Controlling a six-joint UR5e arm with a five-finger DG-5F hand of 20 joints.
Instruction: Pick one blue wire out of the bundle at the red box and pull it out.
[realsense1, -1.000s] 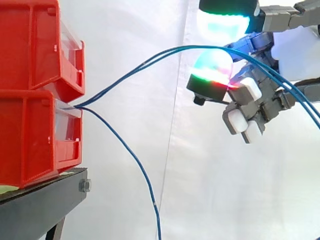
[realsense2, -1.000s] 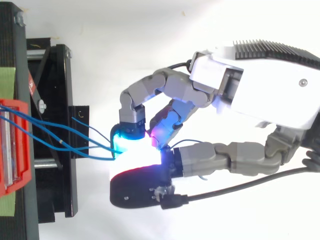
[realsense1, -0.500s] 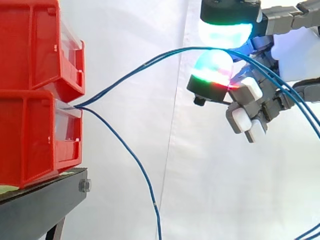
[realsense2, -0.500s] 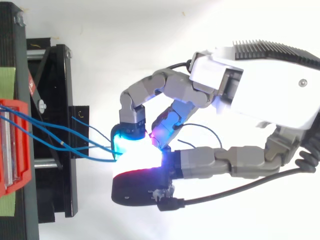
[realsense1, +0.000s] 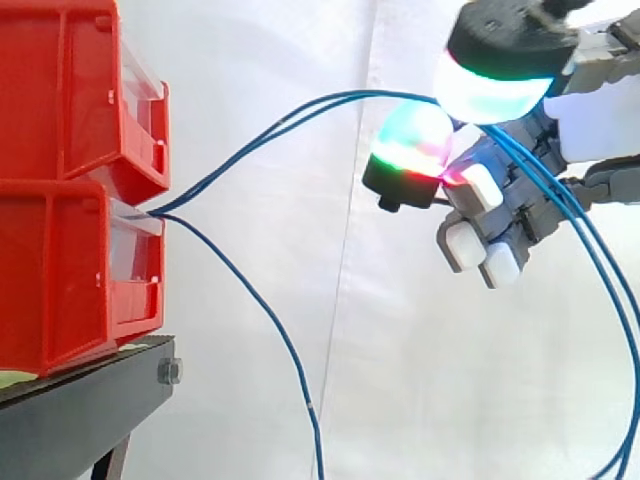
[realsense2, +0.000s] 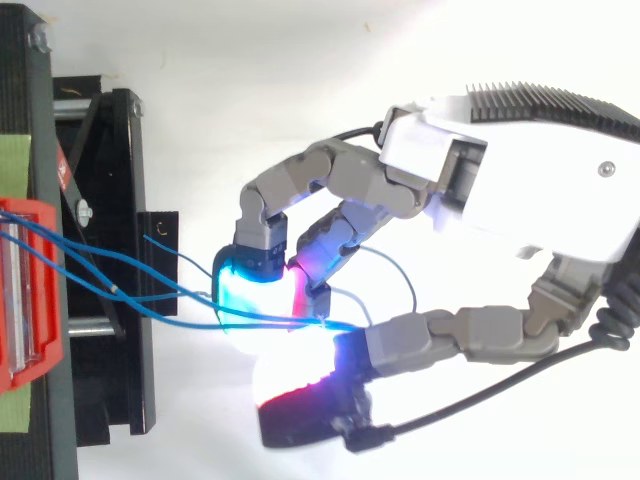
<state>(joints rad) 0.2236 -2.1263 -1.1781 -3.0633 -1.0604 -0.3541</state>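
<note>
Several blue wires (realsense1: 280, 125) leave the slot between the two stacked red boxes (realsense1: 60, 270) at the left. Two of them rise to my hand (realsense1: 520, 200), pass between its glowing thumb pad (realsense1: 495, 80) and finger pad (realsense1: 410, 150), and fall away at the right. A third wire (realsense1: 270, 330) hangs down from the box by itself. From above, the wires (realsense2: 150, 290) run from the red box (realsense2: 25, 290) across the curled fingers of the hand (realsense2: 520, 190), just under the cyan pad (realsense2: 250, 290). The thumb pad (realsense2: 300, 415) stands a little apart from it.
The boxes sit on a black stand (realsense1: 80, 410), whose frame (realsense2: 110, 250) lies between box and hand in the top view. A white curtain hangs behind everything. Slack wire loops down at the lower right (realsense1: 625, 420).
The thumb has swung away from the finger pad it was pressed against, so a gap has opened around the wires. The wires now lie across the fingers with more slack behind the hand.
</note>
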